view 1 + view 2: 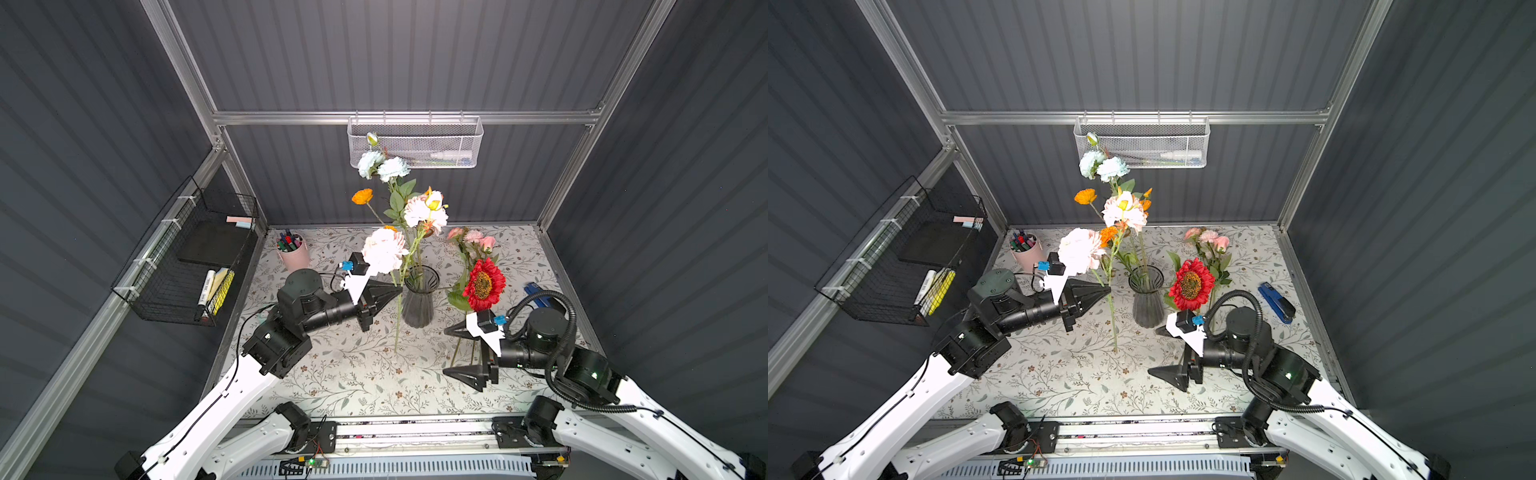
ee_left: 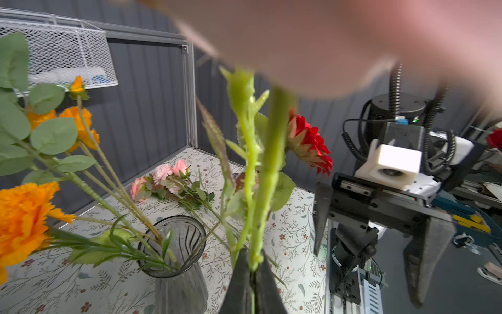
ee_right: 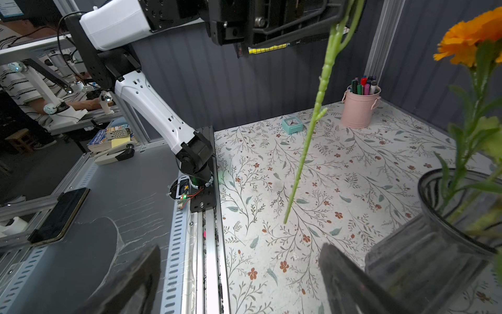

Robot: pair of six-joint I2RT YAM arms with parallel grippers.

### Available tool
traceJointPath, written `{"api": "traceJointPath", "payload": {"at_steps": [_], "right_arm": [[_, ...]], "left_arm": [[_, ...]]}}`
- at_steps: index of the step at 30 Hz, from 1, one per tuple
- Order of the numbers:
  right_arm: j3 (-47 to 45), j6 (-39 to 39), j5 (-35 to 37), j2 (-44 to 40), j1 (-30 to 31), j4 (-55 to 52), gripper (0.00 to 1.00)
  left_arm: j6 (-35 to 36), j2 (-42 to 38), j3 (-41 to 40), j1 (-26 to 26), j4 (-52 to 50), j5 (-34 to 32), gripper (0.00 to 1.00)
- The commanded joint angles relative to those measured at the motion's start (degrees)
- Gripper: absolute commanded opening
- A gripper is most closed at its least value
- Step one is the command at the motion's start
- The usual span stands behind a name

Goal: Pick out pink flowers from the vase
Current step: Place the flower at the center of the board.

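**Pale pink flower out of the vase, pinched by its stem**

Pinches, with the black fingers of the left gripper (image 1: 398, 289) pressed together, the thin green stem (image 1: 397, 328) of a large pale pink ruffled bloom (image 1: 384, 249). Holds that flower roughly upright just beside the smoky dark-grey ribbed glass vase (image 1: 419, 309), wholly outside its flared mouth. Lets the stem's lower end hang down toward the floral-patterned tabletop (image 1: 332, 374); cannot tell whether it touches.

Spreads the right gripper (image 1: 457, 352) wide, with nothing clamped between its fingers. Sets it well above the table on the vase's other side, near a red sunflower-like bloom (image 1: 484, 284).

Shows, in both top views, a second pale pink bloom (image 1: 424, 212) standing in the vase, among orange blooms (image 1: 362, 196) and white-bluish carnations (image 1: 382, 166) that rise above it.

Shows also a cluster of small pink roses (image 1: 473, 239) lying flat on the table beyond the red bloom, apart from the vase and from both grippers.
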Motion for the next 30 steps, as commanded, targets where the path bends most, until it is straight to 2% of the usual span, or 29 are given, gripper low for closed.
{"api": "traceJointPath", "payload": {"at_steps": [1, 4, 12, 17, 22, 30], "right_arm": [[2.5, 0.0, 4.8, 3.9, 1.4, 8.6, 0.86], [4.0, 0.0, 5.9, 7.6, 2.0, 12.0, 0.77], [9.7, -1.6, 5.4, 15.9, 3.1, 13.9, 0.65], [11.2, -1.3, 4.7, 19.6, 3.8, 15.5, 0.47], [12.2, -1.5, 4.7, 22.3, 4.8, 15.9, 0.44], [13.0, -1.8, 5.4, 23.2, 5.3, 16.4, 0.21]], "left_arm": [[-1.0, -0.1, -1.3, -0.2, 3.9, 6.2, 0.0], [-1.7, 0.0, -2.4, -0.2, 3.9, 8.9, 0.0], [-4.9, -1.8, -7.0, -0.2, 8.2, 10.7, 0.0], [-4.9, -2.3, -7.5, -0.2, 8.5, 10.0, 0.0], [-4.1, -2.7, -6.9, -0.2, 7.8, 9.6, 0.0], [-3.2, -2.9, -6.9, -0.2, 7.0, 9.3, 0.0]]}}
